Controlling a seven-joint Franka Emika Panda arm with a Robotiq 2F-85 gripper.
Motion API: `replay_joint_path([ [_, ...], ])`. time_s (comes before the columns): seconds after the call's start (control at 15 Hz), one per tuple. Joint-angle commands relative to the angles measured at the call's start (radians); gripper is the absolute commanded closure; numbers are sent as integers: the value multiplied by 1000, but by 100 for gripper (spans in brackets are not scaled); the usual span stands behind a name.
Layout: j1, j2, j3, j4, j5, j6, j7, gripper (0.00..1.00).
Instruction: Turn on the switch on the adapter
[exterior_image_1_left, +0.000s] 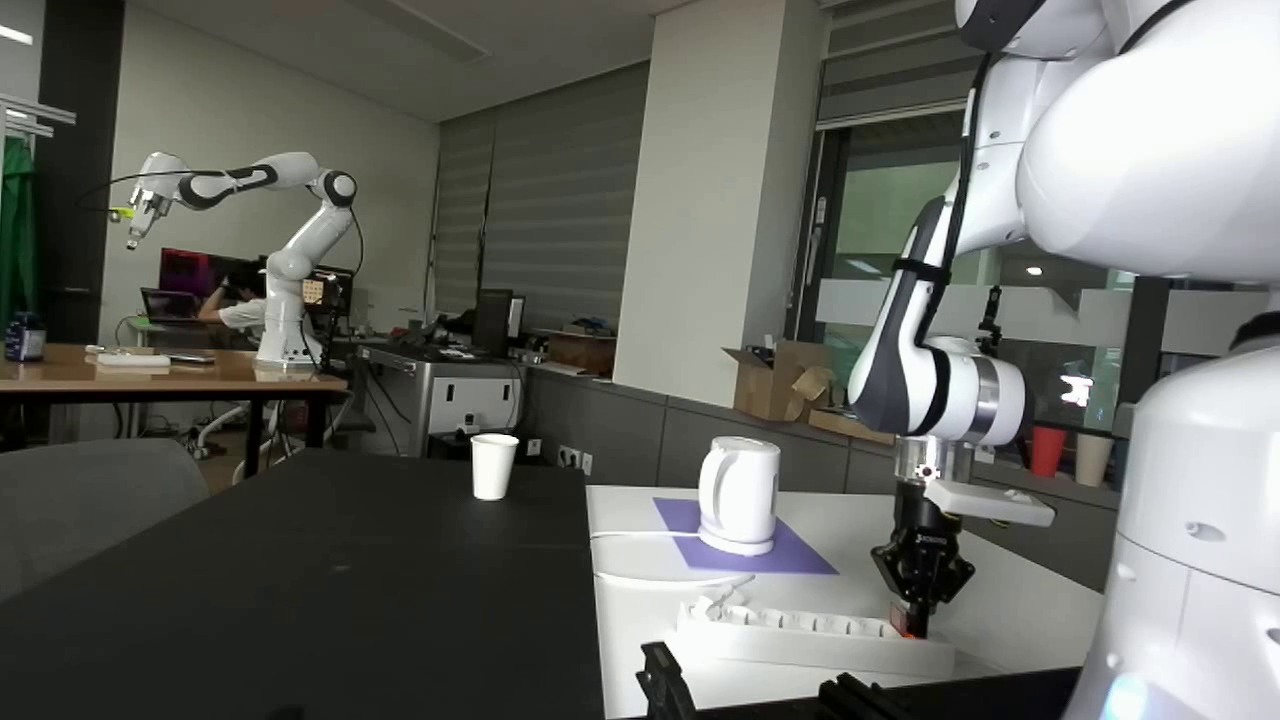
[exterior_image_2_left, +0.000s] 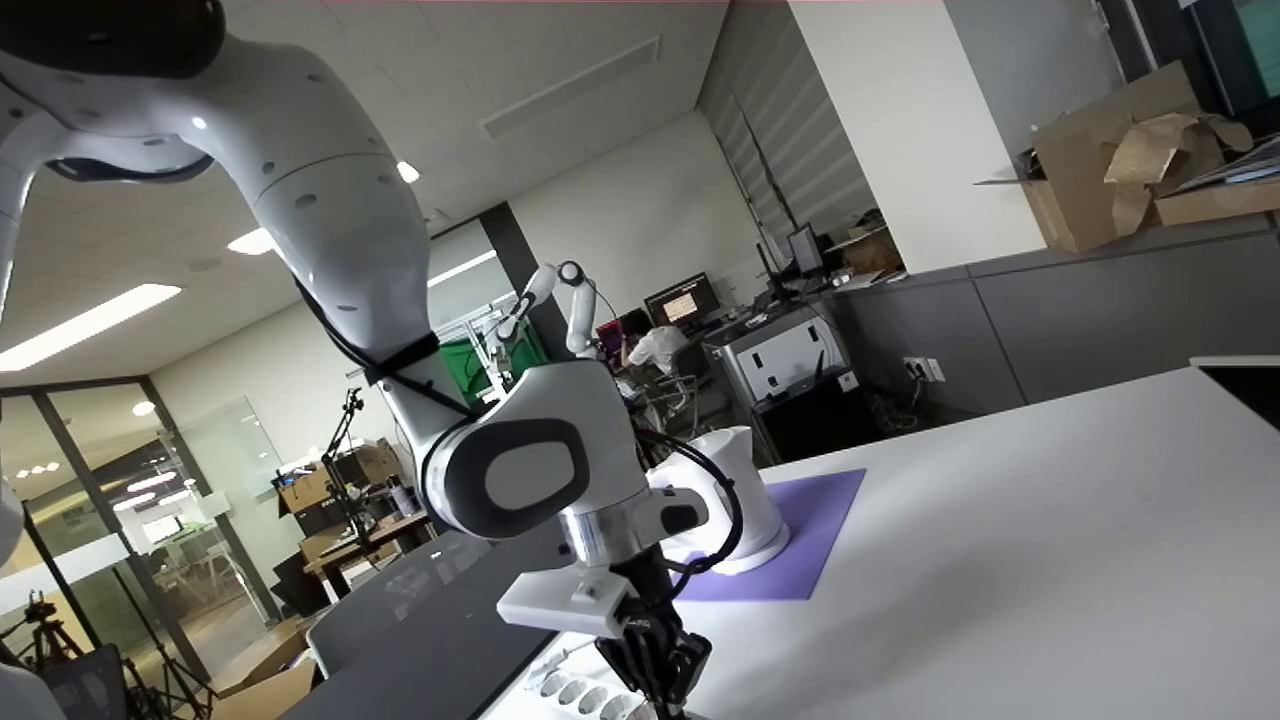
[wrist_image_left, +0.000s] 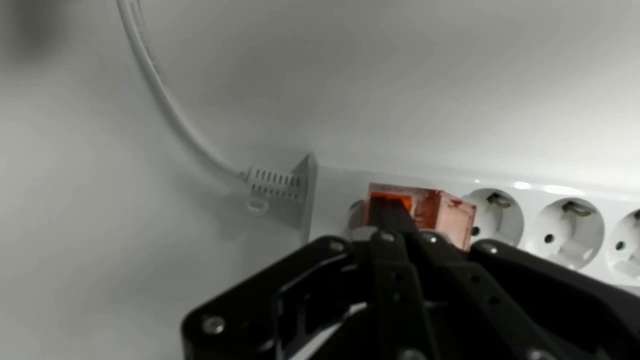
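Observation:
The adapter, a long white power strip with a row of round sockets, lies on the white table in both exterior views (exterior_image_1_left: 820, 648) (exterior_image_2_left: 560, 704) and in the wrist view (wrist_image_left: 335, 187). The switch (wrist_image_left: 405, 201) is bright orange, near the cable end, beside a translucent reddish raised piece; it shows as a small orange spot in an exterior view (exterior_image_1_left: 906, 632). My gripper (wrist_image_left: 392, 207) points down with its fingers together, holding nothing. Its tips are over the switch and appear to touch it, hiding most of it. The gripper also shows in both exterior views (exterior_image_1_left: 918, 625) (exterior_image_2_left: 672, 705).
A white jug (exterior_image_1_left: 742, 495) stands on a purple sheet (exterior_image_1_left: 798, 560) behind the strip. A plug with a white cord (exterior_image_1_left: 722, 600) sits in the strip's far end. A cable (wrist_image_left: 175, 117) leaves the switch end. A paper cup (exterior_image_1_left: 493, 467) stands on the adjoining black table (exterior_image_1_left: 400, 580).

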Motion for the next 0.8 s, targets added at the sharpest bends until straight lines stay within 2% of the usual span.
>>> replay_joint_path([
  [0.0, -68, 76, 56, 54, 55, -17, -62, 100],
  [0.07, -77, 36, 62, 37, 66, -49, -76, 100],
  [0.33, -43, -120, 25, -80, 32, -54, -106, 100],
  [0.73, -25, -326, -6, -257, 33, 31, -170, 100],
])
